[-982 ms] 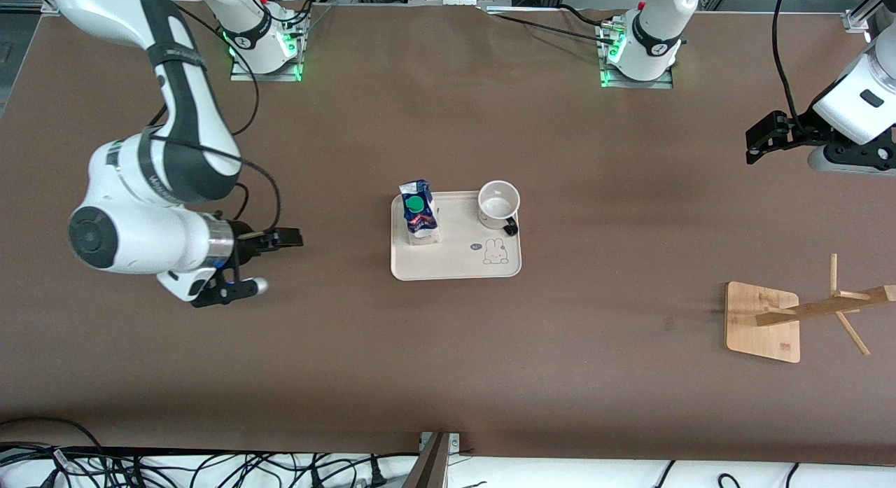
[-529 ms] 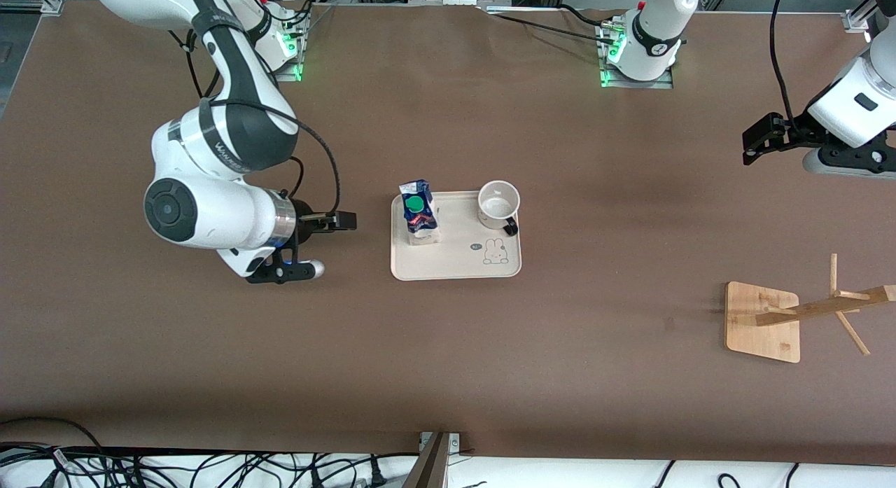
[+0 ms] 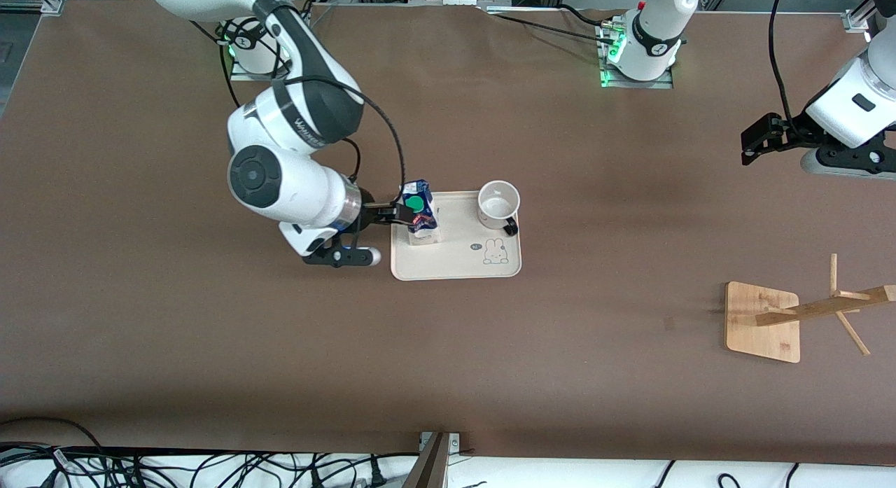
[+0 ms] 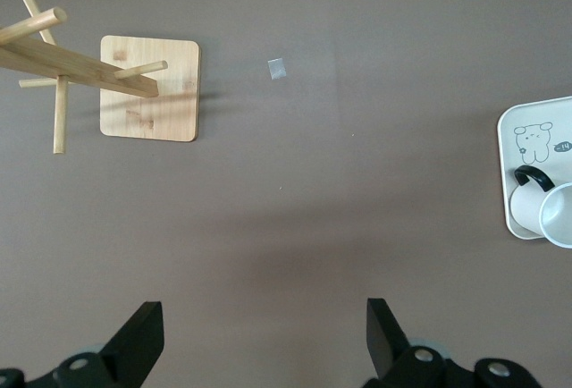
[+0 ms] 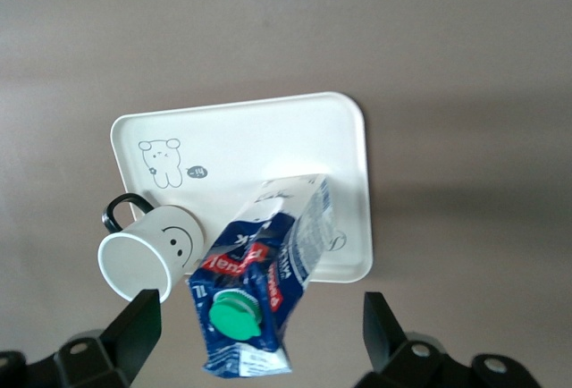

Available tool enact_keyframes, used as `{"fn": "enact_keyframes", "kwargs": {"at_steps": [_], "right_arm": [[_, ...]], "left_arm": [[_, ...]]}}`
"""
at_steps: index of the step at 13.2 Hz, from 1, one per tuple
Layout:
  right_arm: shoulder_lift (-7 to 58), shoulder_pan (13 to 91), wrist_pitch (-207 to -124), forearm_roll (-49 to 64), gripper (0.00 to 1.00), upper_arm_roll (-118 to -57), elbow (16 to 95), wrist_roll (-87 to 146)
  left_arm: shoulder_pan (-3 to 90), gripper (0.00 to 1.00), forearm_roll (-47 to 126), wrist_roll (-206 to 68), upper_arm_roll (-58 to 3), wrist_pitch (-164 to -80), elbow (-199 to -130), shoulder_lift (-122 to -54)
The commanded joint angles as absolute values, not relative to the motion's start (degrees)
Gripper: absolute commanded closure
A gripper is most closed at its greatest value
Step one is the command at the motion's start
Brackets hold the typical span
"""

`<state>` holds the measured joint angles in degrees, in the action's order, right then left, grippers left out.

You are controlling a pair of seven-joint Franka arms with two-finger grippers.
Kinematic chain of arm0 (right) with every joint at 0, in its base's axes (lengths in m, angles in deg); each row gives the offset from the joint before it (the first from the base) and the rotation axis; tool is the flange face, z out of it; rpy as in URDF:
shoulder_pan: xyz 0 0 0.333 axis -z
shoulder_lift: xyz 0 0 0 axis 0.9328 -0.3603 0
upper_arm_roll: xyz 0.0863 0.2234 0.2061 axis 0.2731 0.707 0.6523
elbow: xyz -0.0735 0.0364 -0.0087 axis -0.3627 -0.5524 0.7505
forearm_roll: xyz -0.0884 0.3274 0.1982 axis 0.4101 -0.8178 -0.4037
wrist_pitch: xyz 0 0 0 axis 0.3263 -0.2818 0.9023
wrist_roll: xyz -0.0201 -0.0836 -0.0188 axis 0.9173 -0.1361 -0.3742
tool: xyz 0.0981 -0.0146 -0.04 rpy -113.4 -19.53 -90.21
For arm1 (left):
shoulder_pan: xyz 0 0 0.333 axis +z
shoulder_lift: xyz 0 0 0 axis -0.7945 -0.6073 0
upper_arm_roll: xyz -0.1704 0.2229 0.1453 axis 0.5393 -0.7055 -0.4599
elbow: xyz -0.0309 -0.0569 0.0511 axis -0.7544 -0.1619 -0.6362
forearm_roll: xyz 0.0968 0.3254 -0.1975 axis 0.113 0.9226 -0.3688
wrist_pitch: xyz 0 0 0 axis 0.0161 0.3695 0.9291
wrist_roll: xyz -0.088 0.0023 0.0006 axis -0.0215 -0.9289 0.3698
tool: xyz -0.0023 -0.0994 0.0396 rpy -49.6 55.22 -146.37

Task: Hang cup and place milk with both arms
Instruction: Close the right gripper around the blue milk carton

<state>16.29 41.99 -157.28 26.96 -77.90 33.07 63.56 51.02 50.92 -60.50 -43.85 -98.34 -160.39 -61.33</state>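
Observation:
The milk [image 3: 422,222], a dark blue and white carton with a green cap, stands on the cream tray [image 3: 458,262] at its end toward the right arm. The white cup [image 3: 498,202] stands on the same tray, at its end toward the left arm, black handle toward the front camera. My right gripper [image 3: 400,213] is open at the milk. In the right wrist view the milk [image 5: 268,263] sits between its spread fingers [image 5: 259,325], untouched, with the smiley cup [image 5: 147,254] beside it. My left gripper [image 3: 759,134] waits open [image 4: 264,334] above bare table.
A wooden cup rack [image 3: 763,320] with slanted pegs stands at the left arm's end of the table, nearer the front camera. It shows in the left wrist view [image 4: 150,88] along with the tray's edge [image 4: 536,133]. Cables lie along the table's front edge.
My right arm has swung from the right arm's end of the table toward the tray and brought its open gripper up to the milk. My left gripper has barely shifted.

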Motion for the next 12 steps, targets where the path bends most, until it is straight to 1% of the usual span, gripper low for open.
{"fn": "enact_keyframes", "kwargs": {"at_steps": [1, 6, 12], "right_arm": [[15.5, 40.4, -158.0, 26.6, 0.0, -78.2, 33.5, 64.7], [14.9, 37.5, -157.7, 27.3, 0.0, -78.4, 34.5, 64.3], [13.9, 37.0, -157.9, 30.2, 0.0, -78.4, 34.9, 63.4]], "left_arm": [[51.3, 0.0, 50.0, -60.1, -43.6, -96.8, -158.6, -62.1], [51.3, 0.0, 50.0, -60.1, -43.6, -96.8, -158.6, -62.1], [51.3, 0.0, 50.0, -60.1, -43.6, -96.8, -158.6, -62.1]]}}
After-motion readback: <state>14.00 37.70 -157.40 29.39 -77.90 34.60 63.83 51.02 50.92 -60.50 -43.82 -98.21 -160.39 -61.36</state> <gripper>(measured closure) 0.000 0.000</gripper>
